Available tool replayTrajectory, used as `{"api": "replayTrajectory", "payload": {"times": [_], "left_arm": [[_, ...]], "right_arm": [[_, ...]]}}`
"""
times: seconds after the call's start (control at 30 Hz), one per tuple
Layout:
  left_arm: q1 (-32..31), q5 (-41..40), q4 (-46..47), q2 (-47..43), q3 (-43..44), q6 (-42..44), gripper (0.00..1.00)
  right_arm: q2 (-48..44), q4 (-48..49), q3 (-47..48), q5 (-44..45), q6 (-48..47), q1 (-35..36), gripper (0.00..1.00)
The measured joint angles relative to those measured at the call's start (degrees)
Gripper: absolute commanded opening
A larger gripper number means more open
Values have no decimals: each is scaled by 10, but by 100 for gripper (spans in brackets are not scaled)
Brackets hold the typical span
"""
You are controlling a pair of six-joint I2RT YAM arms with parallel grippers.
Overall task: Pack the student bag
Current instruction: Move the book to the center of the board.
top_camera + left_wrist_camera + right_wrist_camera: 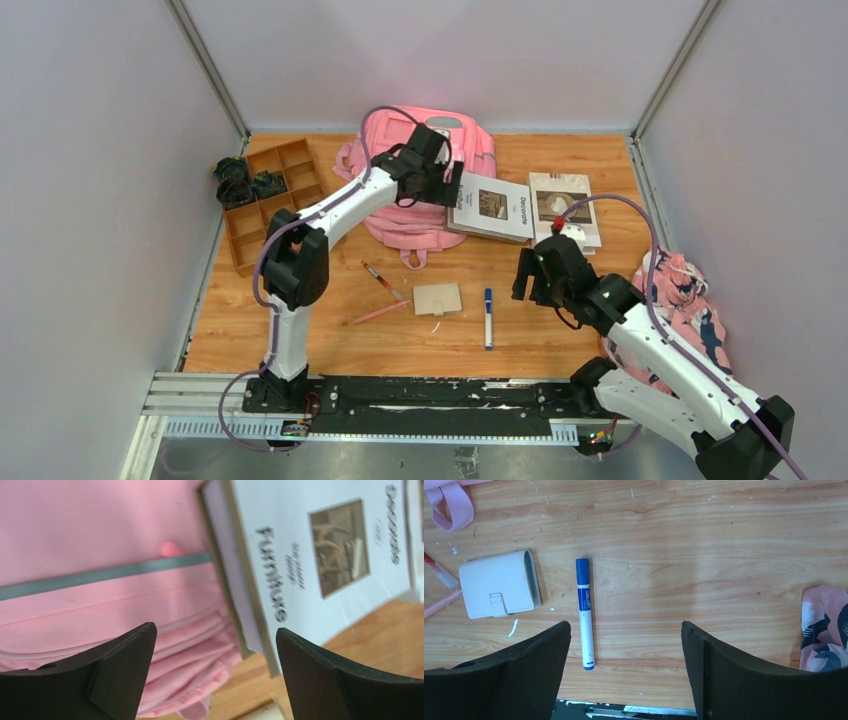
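The pink backpack (425, 190) lies at the back middle of the table; in the left wrist view its pink fabric and grey trim strip (100, 580) fill the left side. My left gripper (447, 183) hovers open and empty over the bag's right edge, beside a white "Furniture" book (490, 208) that also shows in the left wrist view (300, 555). My right gripper (527, 275) is open and empty above bare table, right of a blue-capped white marker (584, 612) and a beige wallet (499, 584). Two pens (382, 295) lie left of the wallet.
A second book (563, 205) lies right of the first. A brown compartment tray (268, 198) with dark items stands at the back left. A pink-and-navy floral cloth (690, 305) lies at the right edge, under my right arm. A pink strap loop (449, 505) shows in the right wrist view.
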Motion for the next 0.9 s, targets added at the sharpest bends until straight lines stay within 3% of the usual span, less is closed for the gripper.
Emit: {"api": "replayTrajectory", "payload": {"times": [0.4, 0.53, 0.7, 0.9], "left_arm": [[-128, 97, -14, -2, 2, 43, 100], [-106, 90, -16, -16, -3, 26, 100], [-28, 83, -6, -53, -28, -16, 100], [3, 15, -37, -49, -23, -46, 99]], "right_arm": [[16, 1, -1, -1, 2, 0, 84], [12, 1, -1, -1, 3, 0, 85], [5, 1, -2, -1, 3, 0, 84], [3, 0, -3, -3, 5, 0, 84]]}}
